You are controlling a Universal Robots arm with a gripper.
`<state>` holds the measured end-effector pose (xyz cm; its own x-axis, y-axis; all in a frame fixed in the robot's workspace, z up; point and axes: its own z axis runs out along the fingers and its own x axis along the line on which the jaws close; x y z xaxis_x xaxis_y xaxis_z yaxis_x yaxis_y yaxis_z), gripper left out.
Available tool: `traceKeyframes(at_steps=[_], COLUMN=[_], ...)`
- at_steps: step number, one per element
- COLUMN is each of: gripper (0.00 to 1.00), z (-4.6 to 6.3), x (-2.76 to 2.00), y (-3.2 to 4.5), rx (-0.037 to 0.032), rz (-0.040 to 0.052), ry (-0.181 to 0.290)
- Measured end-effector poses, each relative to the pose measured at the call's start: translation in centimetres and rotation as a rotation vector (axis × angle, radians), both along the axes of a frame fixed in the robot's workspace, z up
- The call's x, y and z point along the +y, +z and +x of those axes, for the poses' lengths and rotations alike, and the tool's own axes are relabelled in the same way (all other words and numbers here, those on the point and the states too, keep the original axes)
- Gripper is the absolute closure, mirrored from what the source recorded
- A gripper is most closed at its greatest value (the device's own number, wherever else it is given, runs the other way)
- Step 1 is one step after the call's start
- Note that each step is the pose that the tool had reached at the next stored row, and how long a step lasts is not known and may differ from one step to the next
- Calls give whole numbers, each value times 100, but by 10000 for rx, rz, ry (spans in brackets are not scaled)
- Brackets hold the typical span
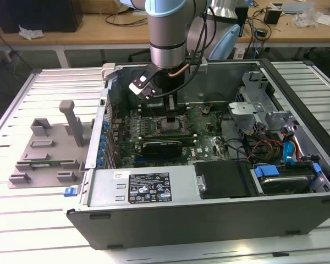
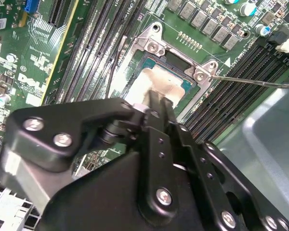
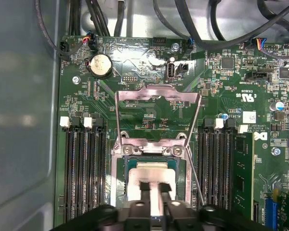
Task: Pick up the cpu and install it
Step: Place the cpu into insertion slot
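Observation:
The cpu, a flat square chip with a silver top, lies flat inside the open motherboard socket; in the second wrist view the cpu rests within the metal socket frame. My gripper hangs right over the chip, its two black fingers drawn close together with only a thin gap, their tips at the chip's top face. Whether they touch it I cannot tell. In the exterior view the gripper reaches down into the open computer case.
The socket's load plate stands flipped up and its thin lever sticks out sideways. Rows of memory slots flank the socket. A grey plastic tray with upright posts sits on the table at the exterior view's left.

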<state>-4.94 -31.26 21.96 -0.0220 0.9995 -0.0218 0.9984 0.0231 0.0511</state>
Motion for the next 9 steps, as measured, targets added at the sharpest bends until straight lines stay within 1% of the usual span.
traceKeyframes(at_steps=[1,2,6,7,8,9], gripper=[83,89,89,89,89,89], z=[0,0,2,9,17,19], x=[0,0,0,0,0,-1], y=[0,1,2,3,3,3], rx=[0,0,5,40,95,128], rz=[0,-1,0,-1,-2,-4], ry=[0,0,2,1,-3,-3])
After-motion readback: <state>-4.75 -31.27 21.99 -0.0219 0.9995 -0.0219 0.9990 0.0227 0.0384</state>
